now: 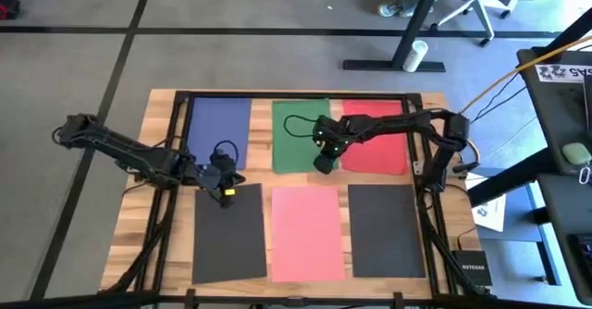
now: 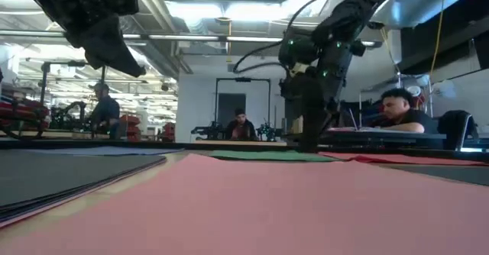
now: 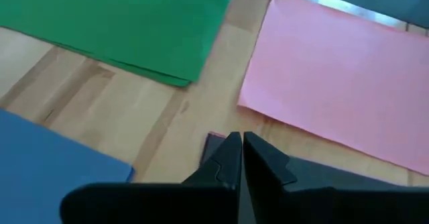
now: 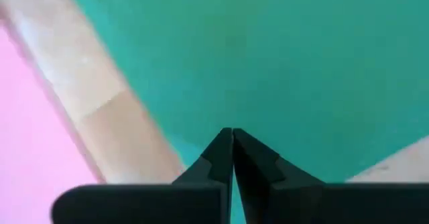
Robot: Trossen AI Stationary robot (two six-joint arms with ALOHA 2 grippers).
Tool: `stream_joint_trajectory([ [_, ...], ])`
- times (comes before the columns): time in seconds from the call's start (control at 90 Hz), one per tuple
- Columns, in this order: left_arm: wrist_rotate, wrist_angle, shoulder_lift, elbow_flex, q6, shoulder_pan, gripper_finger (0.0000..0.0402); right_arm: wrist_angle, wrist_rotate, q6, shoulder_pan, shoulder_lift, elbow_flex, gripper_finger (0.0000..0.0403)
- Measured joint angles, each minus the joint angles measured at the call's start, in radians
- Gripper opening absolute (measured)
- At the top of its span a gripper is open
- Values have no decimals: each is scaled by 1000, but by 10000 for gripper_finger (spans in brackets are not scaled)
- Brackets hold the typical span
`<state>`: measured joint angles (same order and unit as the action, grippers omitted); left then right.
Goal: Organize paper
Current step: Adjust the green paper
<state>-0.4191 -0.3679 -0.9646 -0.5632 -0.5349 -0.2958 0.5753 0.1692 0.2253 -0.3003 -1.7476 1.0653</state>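
Six sheets of paper lie flat on the wooden table. Along the far side are a blue sheet (image 1: pixel 220 124), a green one (image 1: pixel 291 152) and a red one (image 1: pixel 379 152). Along the near side are a dark sheet (image 1: pixel 229 240), a salmon pink one (image 1: pixel 307 235) and another dark one (image 1: pixel 387 230). My right gripper (image 1: pixel 323 167) is shut, down at the green sheet's near right corner. My left gripper (image 1: pixel 229 192) is shut and hangs above the far edge of the near left dark sheet, high off the table in the low view (image 2: pixel 134 68). My right gripper stands with its shut fingertips (image 4: pixel 224 143) on the green sheet's near right corner (image 4: pixel 268 127), coming from above and pointing down (image 2: pixel 309 144). The sheet lies flat on the table. Whether the tips only press it or pinch its edge, I cannot tell.
A black metal frame (image 1: pixel 421 142) runs along the table's edges, with my arms' cables (image 1: pixel 296 122) looping in the air above the green and blue sheets. Bare wood strips (image 3: pixel 174 110) separate the sheets. People sit at desks (image 2: pixel 397 114) in the room beyond the far edge.
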Motion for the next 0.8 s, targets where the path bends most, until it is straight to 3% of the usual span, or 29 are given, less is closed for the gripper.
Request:
stream_joint_trajectory([
  [0.222, 0, -20, 0, 0, -8, 0, 1, 184, -52, -152, 31, 27, -5, 0],
  [0.8, 0, -17, 0, 0, -11, 0, 1, 66, -71, -154, 58, 28, -136, 0],
])
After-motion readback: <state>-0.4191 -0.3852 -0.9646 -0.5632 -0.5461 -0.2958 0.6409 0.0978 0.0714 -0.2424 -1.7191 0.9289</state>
